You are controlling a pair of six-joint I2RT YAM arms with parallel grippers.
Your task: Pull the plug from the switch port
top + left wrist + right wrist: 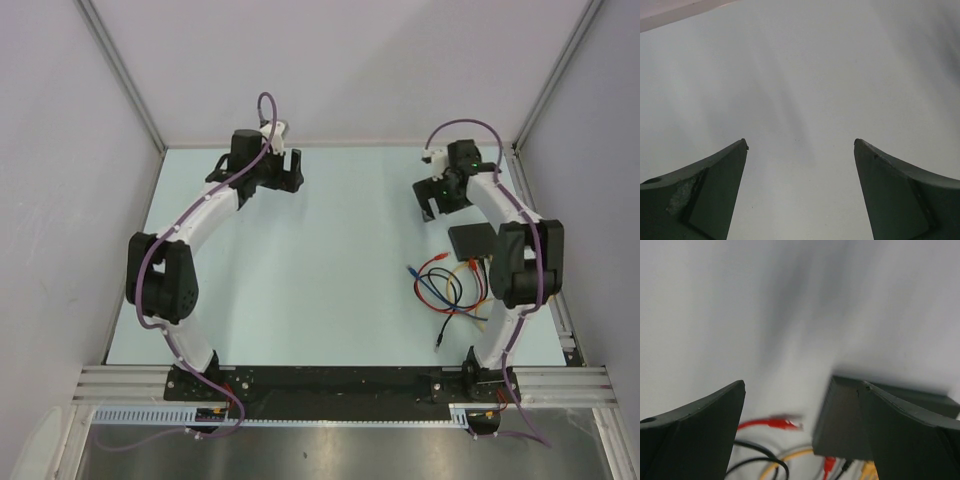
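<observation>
The switch (468, 240) lies just beside the wide-open right claw (436, 207), well apart from the open left claw (286, 170).

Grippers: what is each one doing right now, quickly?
Left gripper: open, holding nothing.
Right gripper: open, holding nothing, close to the switch but not touching it.

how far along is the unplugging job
Barely started. Nothing looks pulled yet: a red cable still appears plugged into the edge of the switch. A loose red plug lies on the table beside it. Nothing is in hand: the left gripper and the right gripper are both open and empty, the right one near the switch. Left to do: grip a plug and pull it out.
</observation>
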